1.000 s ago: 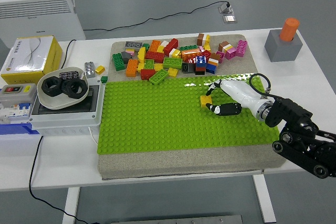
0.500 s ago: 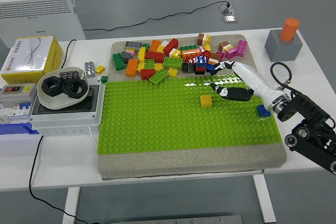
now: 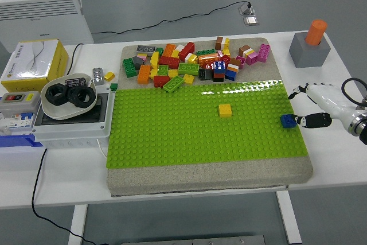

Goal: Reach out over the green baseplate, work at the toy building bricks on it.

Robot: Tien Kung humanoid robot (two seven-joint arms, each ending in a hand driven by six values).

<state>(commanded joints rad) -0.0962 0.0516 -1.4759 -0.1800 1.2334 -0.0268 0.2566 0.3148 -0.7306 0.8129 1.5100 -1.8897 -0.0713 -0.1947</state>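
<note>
A green baseplate [image 3: 189, 124] lies on a grey foam pad. A small yellow brick [image 3: 225, 111] sits alone on the plate, right of centre. A small blue brick [image 3: 288, 120] sits at the plate's right edge. A heap of loose coloured bricks [image 3: 189, 61] lies on the pad behind the plate. My right hand [image 3: 312, 107] is at the right, off the plate, just right of the blue brick. Its fingers are relaxed and hold nothing. My left arm is not in view.
A grey block with an orange cylinder [image 3: 310, 44] stands at the back right. At the left are a white bowl with black rings [image 3: 69, 96] on a grey box, a yellow carton [image 3: 31, 61] and a switch box [image 3: 17, 110]. A cable runs along the back.
My right hand has let go of the yellow brick on the plate and pulled back to the right, off the plate. The blue brick at the plate's right edge now shows.
</note>
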